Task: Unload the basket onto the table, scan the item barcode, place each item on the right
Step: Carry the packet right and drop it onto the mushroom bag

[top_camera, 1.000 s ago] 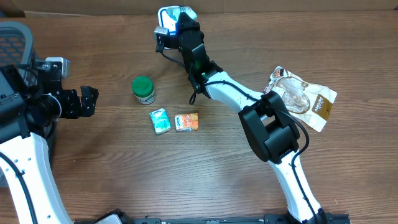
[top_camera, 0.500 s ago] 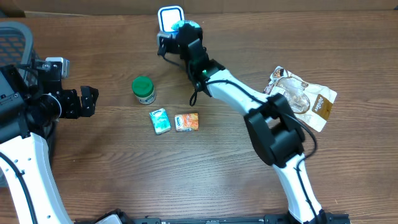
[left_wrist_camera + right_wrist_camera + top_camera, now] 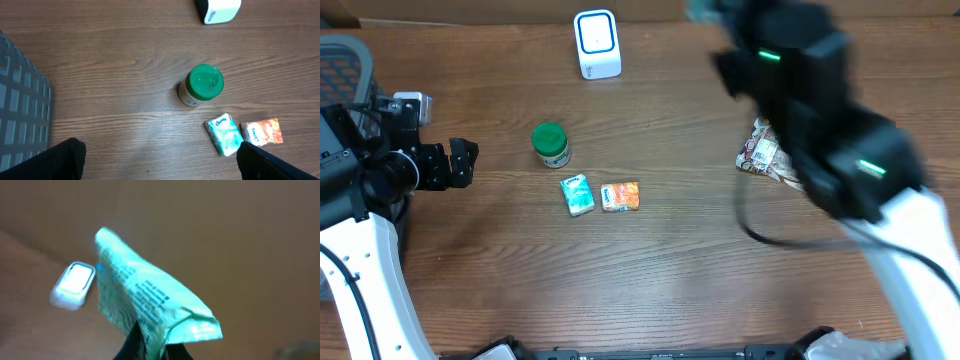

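We see the right gripper (image 3: pixel 150 349) clenched on 1 pale green packet (image 3: pixel 145 305), raised above the table (image 3: pixel 670 280) and well apart from the white scanner (image 3: pixel 597 43); the left gripper (image 3: pixel 468 163) hangs released, jaws wide, at the left side

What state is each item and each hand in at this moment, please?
Left hand: open, empty.
Right hand: shut on green packet, held aloft.
Jar: upright, green lid on.
Tissue pack: lying flat.
Orange packet: lying flat.
Scanner: standing upright.
Snack bag: lying flat, partly hidden.
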